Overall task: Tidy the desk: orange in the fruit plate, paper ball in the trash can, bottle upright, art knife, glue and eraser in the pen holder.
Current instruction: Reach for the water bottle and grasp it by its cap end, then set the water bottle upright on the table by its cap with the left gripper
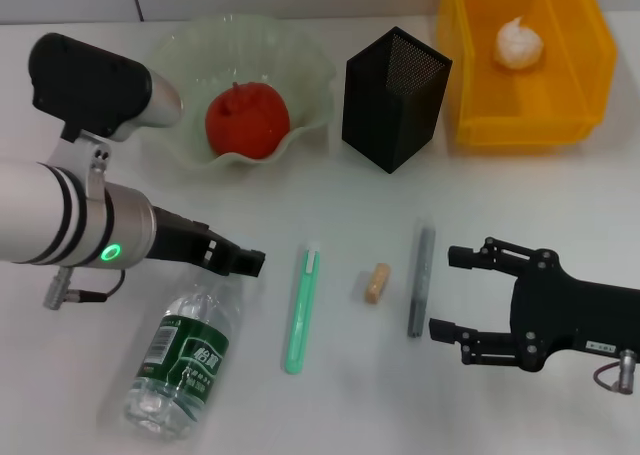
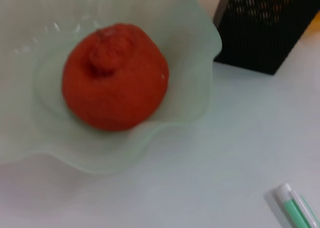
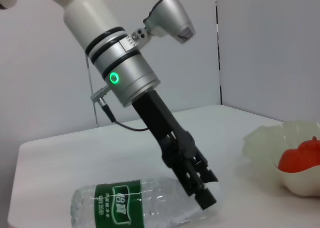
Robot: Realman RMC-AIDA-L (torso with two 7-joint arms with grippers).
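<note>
White table [image 1: 560,190] with items as follows. Orange [image 1: 247,120] inside fruit plate [image 1: 315,65], at 11 o'clock of table centre. Pen holder [image 1: 390,98] upright at 12 o'clock, just beside plate's 3 o'clock edge, apart from it. Trash can [image 1: 470,65] at 1 o'clock, paper ball [image 1: 518,43] inside, toward its far end. Bottle [image 1: 185,360] lying on its side at 7 o'clock, label up, neck end under left arm. Green stick with white tip [image 1: 300,310] lying flat at 6 o'clock; eraser [image 1: 376,282] near it on the 3 o'clock side; grey stick [image 1: 419,280] next along, lying flat, separate from eraser. Left end effector [image 1: 243,262] low over bottle's neck end, angled steeply down toward table; in right wrist view fingertips at bottle's clear shoulder, jaws open, grip on bottle not confirmable. Right end effector [image 1: 455,293] at 4 o'clock, released, jaws spread wide, pointing toward 9 o'clock, tips just beside grey stick, nothing between them. Left wrist view: orange and plate close up, pen holder corner, green stick tip.
</note>
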